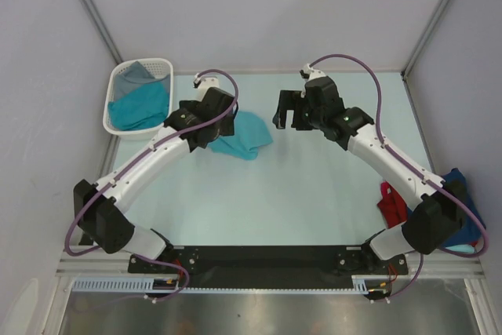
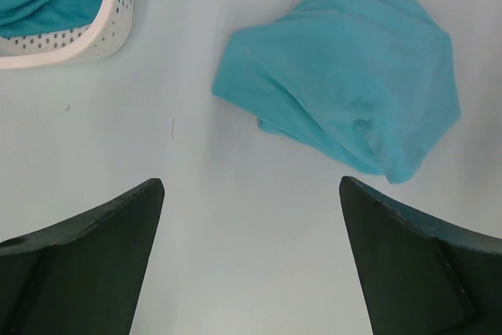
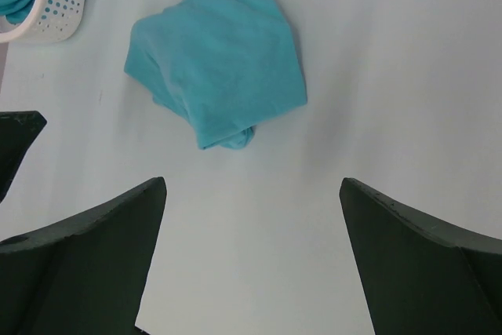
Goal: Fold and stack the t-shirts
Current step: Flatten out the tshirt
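Two claws hang over the pale desk [image 1: 298, 194], each with its jaws spread wide and nothing between them. The left claw [image 2: 251, 186] is above bare desk, with the crumpled teal t-shirt [image 2: 345, 84] lying just ahead of its fingertips. The right claw [image 3: 251, 184] is over bare desk to that shirt's right, apart from it. No object lies between either claw and the cloth.

The crumpled teal t-shirt is loosely bunched on the far-left part of the desk, near the white slotted basket [image 1: 110, 111] but not touching it. From the top view, the left arm's wrist covers the shirt's left edge and hides that claw's fingers.

At the right edge, a red t-shirt [image 1: 390, 203] and a navy blue t-shirt [image 1: 464, 209] lie beside the right arm's lower links. The arm hides part of both, so it is unclear whether they are folded.

The basket, at the far-left corner, holds a second teal t-shirt [image 1: 141, 109] with a grey t-shirt [image 1: 135, 72] behind it. Both wrist views show only a corner of the basket.
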{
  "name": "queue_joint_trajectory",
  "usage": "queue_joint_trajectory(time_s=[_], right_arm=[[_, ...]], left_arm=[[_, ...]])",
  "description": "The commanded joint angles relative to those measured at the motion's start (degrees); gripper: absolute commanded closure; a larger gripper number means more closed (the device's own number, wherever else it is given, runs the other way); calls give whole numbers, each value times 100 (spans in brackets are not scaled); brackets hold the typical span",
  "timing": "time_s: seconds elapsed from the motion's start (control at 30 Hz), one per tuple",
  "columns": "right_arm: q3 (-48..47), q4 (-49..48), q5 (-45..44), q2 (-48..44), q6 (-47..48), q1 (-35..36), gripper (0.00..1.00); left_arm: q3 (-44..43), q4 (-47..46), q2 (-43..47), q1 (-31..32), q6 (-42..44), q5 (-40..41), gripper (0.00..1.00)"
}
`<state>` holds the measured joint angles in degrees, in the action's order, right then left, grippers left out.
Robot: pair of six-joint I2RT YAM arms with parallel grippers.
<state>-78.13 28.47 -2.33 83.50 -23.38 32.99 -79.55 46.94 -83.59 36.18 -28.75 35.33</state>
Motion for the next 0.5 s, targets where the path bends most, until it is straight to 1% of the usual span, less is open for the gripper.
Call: queue_joint_trajectory(time_s=[0.0,0.13,0.27,0.4,0.47], right_arm=[[-308,-122,-31,122,114,5,0],[-317,-149,-31,166,140,5,0],[-361,-157,-48,228,88,-21,0],[-545,-96,-13,367,-140,-91,0],[-781,-35,-4,456,-316,-91,0]], left_arm=[[27,-343,247,-59,98,-53,1],[45,-334,264,-94,28,-114,1],[-86,-299,203,-208,-147,-430,1],[-535,217,-34,-235,-631,-378,1],[-632,289,-70,-235,-736,-378,1]])
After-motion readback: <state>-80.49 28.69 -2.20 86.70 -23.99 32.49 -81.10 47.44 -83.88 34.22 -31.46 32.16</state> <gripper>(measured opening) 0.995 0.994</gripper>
